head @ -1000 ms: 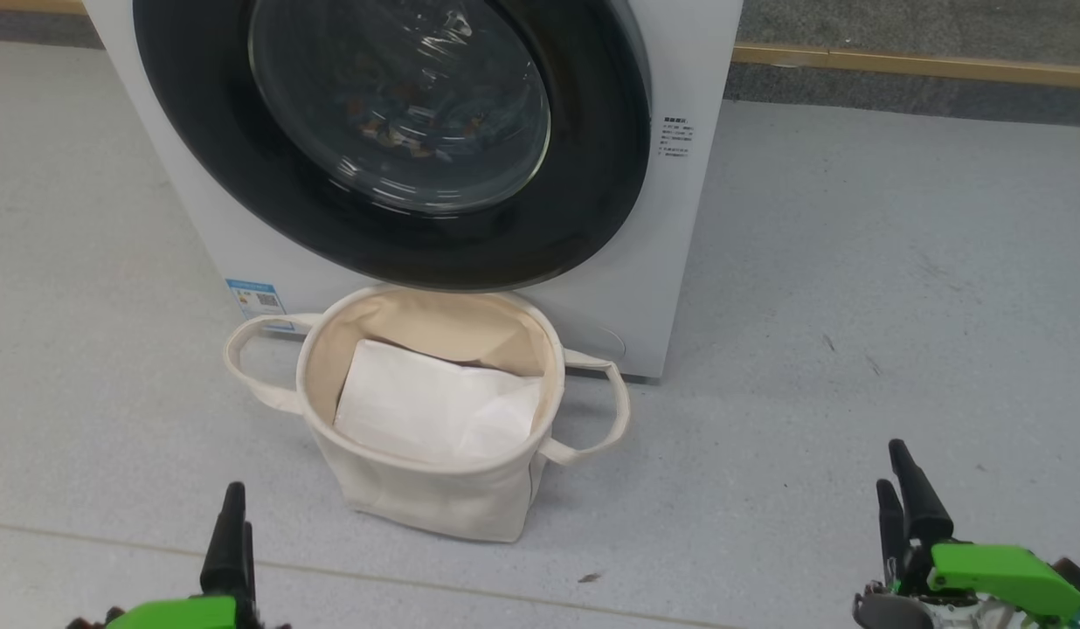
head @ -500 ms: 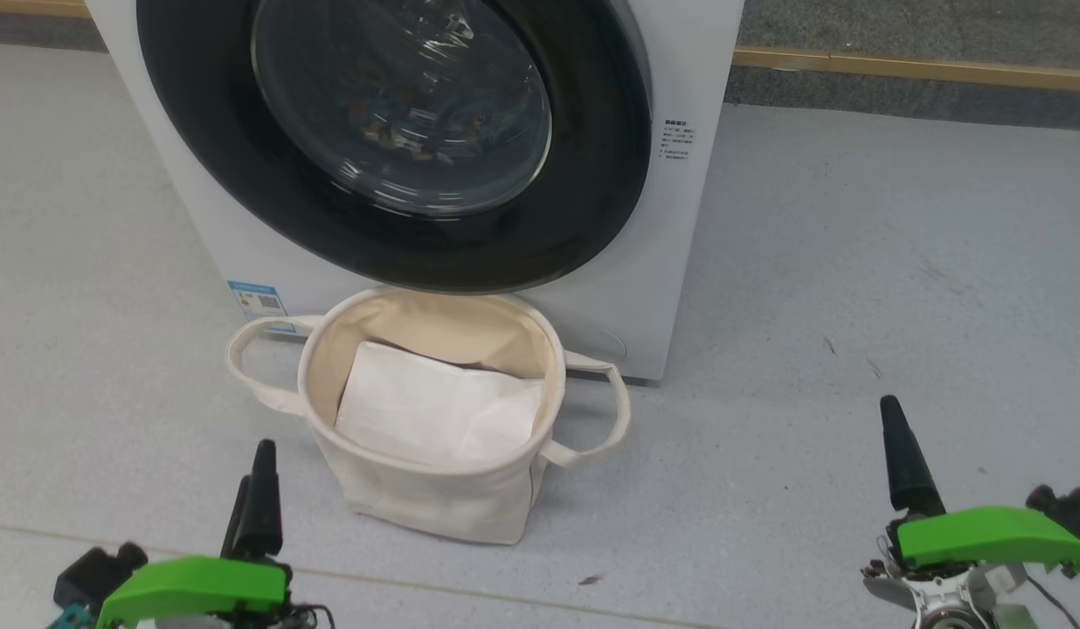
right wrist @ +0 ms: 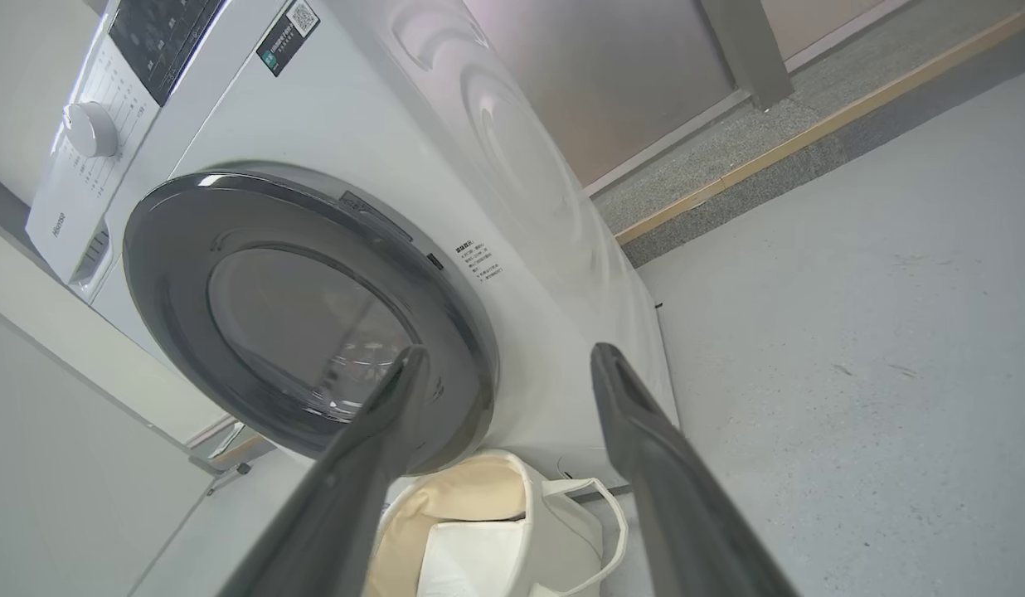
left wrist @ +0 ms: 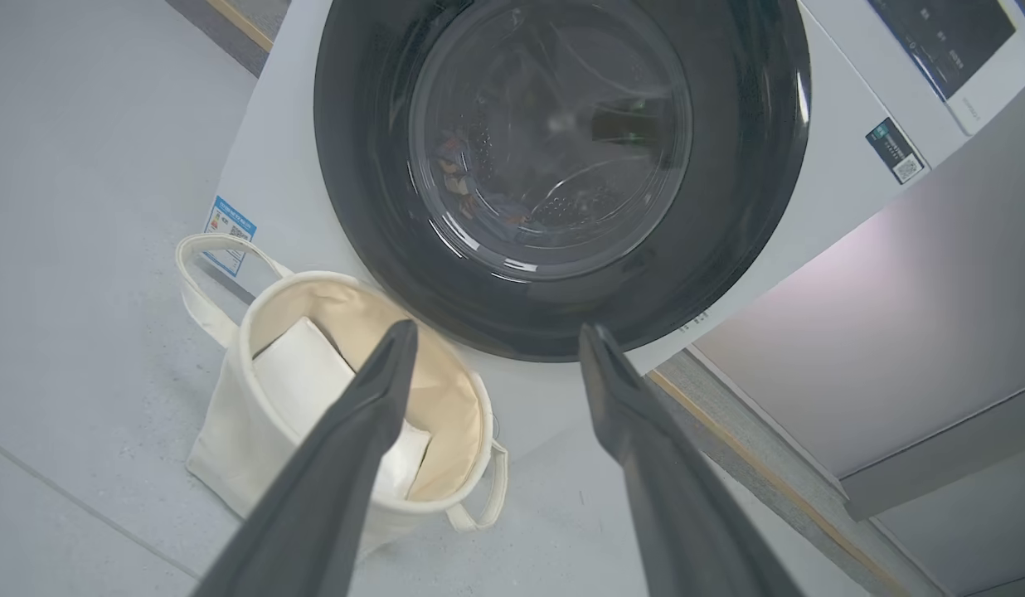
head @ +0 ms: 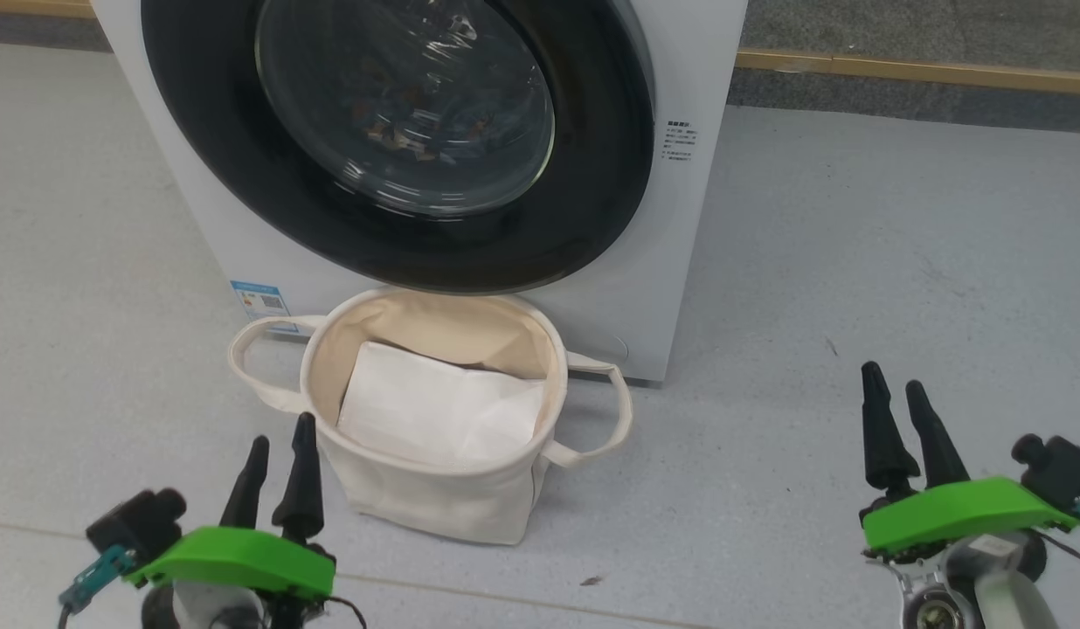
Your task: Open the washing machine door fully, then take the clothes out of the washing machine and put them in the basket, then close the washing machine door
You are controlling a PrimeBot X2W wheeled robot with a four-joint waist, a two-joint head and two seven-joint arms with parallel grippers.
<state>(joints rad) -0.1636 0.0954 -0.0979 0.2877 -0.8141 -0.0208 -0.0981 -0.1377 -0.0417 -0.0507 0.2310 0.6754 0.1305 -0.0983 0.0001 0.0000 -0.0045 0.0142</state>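
light: bright, even, soft shadows | glare: white streaks on washing machine door [head: 391,131] glass beyond the fingers [left wrist: 347,448] | wrist views: edges bowed, finger bases blurred

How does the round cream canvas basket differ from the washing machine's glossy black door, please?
The cream canvas basket is soft and matt; the glossy black door is shiny, with a clear glass centre. The basket is much smaller than the door. The basket stands open-topped holding a flat white sheet; the door looks shut, with patterned clothes behind its glass. Both are round.
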